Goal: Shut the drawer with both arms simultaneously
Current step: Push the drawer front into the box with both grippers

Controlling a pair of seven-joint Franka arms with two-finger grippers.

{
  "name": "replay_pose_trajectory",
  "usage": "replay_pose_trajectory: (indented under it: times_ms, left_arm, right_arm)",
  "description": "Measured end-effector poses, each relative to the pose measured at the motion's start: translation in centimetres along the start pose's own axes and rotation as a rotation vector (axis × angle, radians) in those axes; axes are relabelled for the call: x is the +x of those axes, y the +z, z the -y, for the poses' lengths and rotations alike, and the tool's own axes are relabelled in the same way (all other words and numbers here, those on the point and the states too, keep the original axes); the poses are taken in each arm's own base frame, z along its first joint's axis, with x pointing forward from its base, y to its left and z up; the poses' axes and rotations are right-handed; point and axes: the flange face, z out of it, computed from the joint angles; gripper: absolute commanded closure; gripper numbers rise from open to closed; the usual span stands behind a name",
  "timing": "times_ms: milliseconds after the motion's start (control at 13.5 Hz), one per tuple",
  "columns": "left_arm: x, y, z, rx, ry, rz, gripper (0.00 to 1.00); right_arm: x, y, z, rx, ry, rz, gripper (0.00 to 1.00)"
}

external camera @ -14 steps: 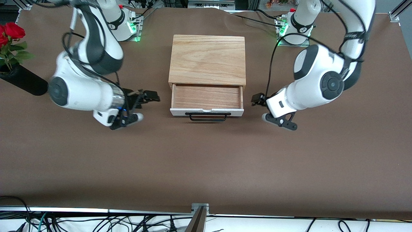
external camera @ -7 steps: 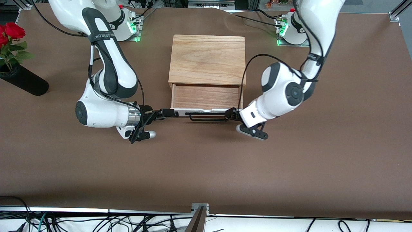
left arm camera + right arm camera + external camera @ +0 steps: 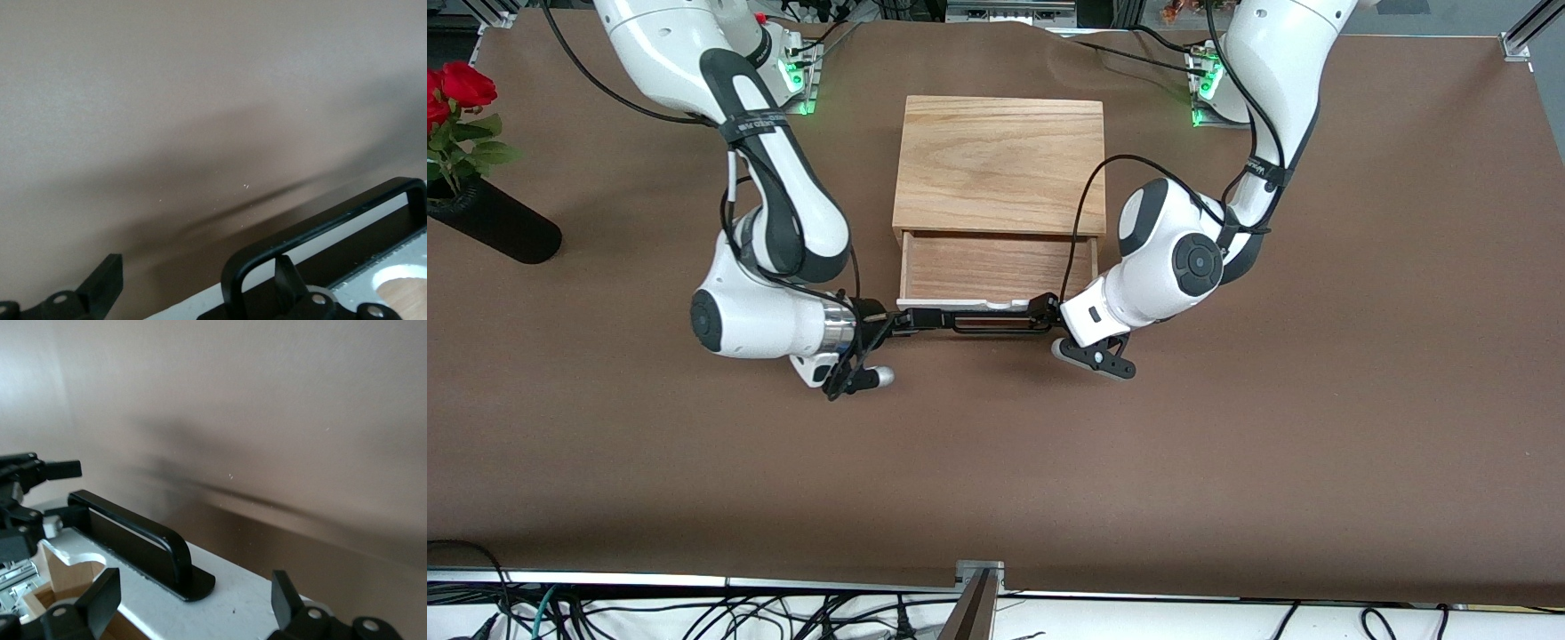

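Note:
The drawer (image 3: 996, 267) stands pulled out of the light-wood box (image 3: 1000, 164), its white front panel (image 3: 996, 305) and black bar handle (image 3: 996, 327) facing the front camera. My left gripper (image 3: 1042, 313) is open at the handle's end toward the left arm. In the left wrist view its fingers (image 3: 107, 287) straddle the handle's bend (image 3: 320, 227) over the panel (image 3: 193, 308). My right gripper (image 3: 925, 318) is open at the handle's other end. In the right wrist view its fingers (image 3: 100, 597) straddle the panel (image 3: 227, 600) at the handle's end.
A black vase (image 3: 494, 229) with red roses (image 3: 458, 89) lies at the right arm's end of the table. The brown table (image 3: 996, 462) stretches from the drawer toward the front camera. Cables hang below the table's front edge.
Both grippers have swung in from the drawer's sides and now meet the handle's two ends at the front panel. The drawer stays open about as far.

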Motion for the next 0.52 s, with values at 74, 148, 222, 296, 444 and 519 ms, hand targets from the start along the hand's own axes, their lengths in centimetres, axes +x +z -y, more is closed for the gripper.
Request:
replay_pose_trajectory:
  times_ms: [74, 148, 222, 296, 444, 519]
  left_arm:
    - [0.0, 0.0, 0.2, 0.001, -0.002, 0.003, 0.0]
    - [0.0, 0.1, 0.2, 0.002, -0.003, 0.004, 0.0]
    - [0.0, 0.1, 0.2, 0.002, -0.003, 0.007, 0.0]
    - [0.0, 0.1, 0.2, 0.001, -0.003, 0.008, 0.0]
    - [-0.1, 0.2, 0.1, 0.0, -0.005, 0.02, 0.0]
    - [-0.2, 0.2, 0.0, -0.001, -0.008, 0.033, 0.0]
  right_arm:
    - [-0.2, 0.8, 0.2, -0.004, -0.004, 0.011, 0.0]
    - [-0.5, 1.5, 0.4, -0.008, -0.007, 0.022, 0.0]
    - [-0.6, 1.9, 0.4, -0.012, -0.006, 0.023, 0.0]
    - [-0.6, 1.9, 0.3, -0.013, -0.004, 0.024, 0.0]
    - [-0.9, 2.4, 0.0, -0.016, 0.002, 0.034, 0.0]
    - [-1.1, 2.8, -0.2, -0.019, 0.005, 0.042, 0.0]
